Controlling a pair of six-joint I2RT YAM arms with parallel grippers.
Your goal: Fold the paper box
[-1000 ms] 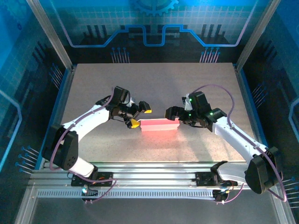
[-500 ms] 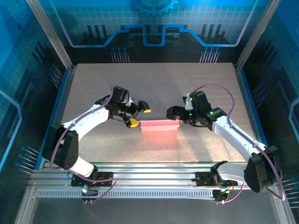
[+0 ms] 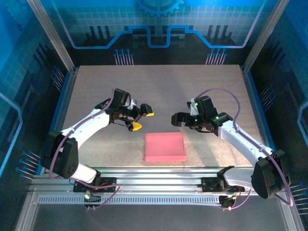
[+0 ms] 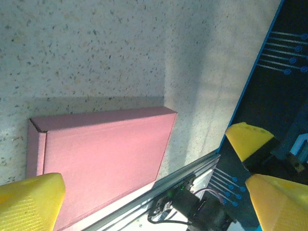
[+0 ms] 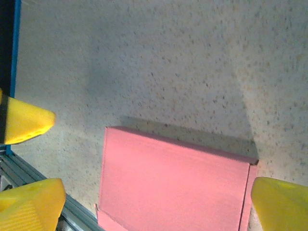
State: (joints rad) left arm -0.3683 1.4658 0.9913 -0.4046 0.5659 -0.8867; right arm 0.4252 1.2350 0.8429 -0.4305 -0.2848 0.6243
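Pink paper box [image 3: 164, 147] lies flat on the speckled table [image 3: 159, 86], at its near edge, just short of the aluminium rail [image 3: 159, 174]. Left gripper [image 3: 143, 120] and right gripper [image 3: 176, 119] hover above the table beyond the box's far corners. Both have jaws wide apart, hold nothing, and are clear of the box.

Speckled beige table [image 3: 159, 91] w/ blue strip [image 3: 61, 103] along L edge, alu rails [image 3: 159, 174] across near edge, slotted white duct [image 3: 144, 198] below them, alu posts [image 3: 50, 33] at back corners, blue-lit back wall [image 3: 154, 29] w/ circuit-style lines.
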